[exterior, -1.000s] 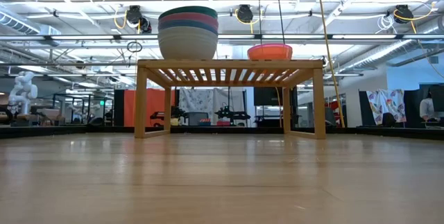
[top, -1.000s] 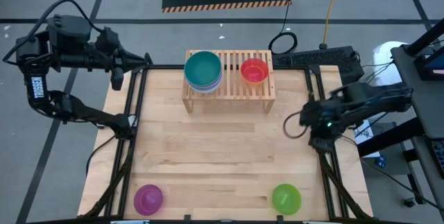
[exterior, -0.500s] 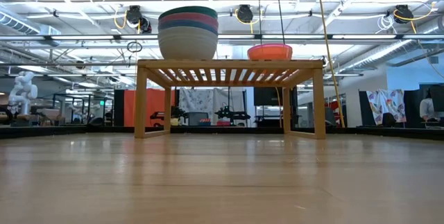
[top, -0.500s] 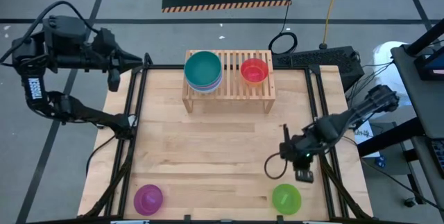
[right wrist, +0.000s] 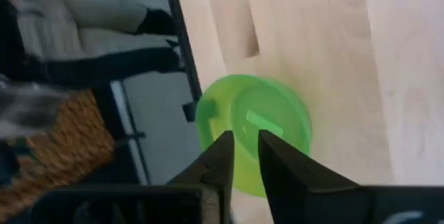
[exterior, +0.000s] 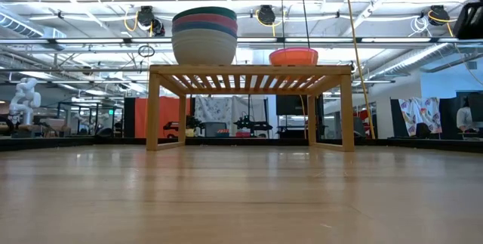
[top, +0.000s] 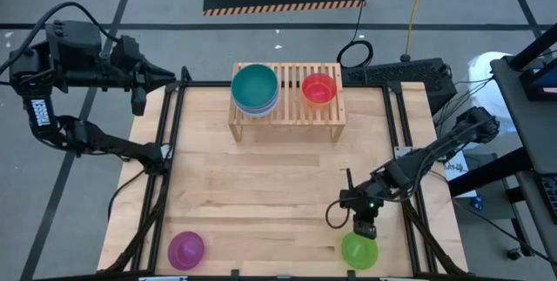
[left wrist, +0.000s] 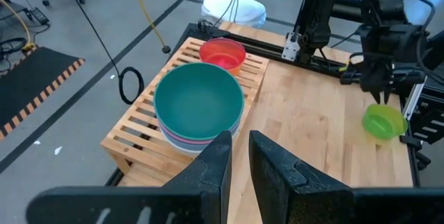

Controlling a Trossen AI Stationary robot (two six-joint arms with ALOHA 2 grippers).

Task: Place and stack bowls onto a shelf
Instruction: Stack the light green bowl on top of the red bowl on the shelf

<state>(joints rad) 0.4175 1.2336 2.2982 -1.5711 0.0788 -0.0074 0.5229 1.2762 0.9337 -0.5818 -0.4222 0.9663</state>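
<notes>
The small green plastic bowl (top: pixel 359 250) sits upright near the front right corner of the light-wood counter (top: pixel 261 185). The right gripper (top: pixel 365 225) hangs just above its far rim, the jaws showing only a narrow slit between them in the right wrist view and holding nothing. A matching purple plastic bowl (top: pixel 185 248) waits near the front left corner.

At the counter's back edge stands the low slatted wooden shelf (top: pixel 287 107), carrying a nested stack topped by the larger teal bowl (top: pixel 255 88) on its left side and a red bowl (top: pixel 318 88) on its right.

The green bowl looks light, stiff and smooth — likely to slide or tip if nudged, so a pinch across the thin rim wall seems the best hold. It lies close to the counter's front edge and the right frame rail; open boards lie between it and the shelf.

The left gripper (left wrist: pixel 236 156) waits beyond the back left corner, its jaws nearly together and empty.
</notes>
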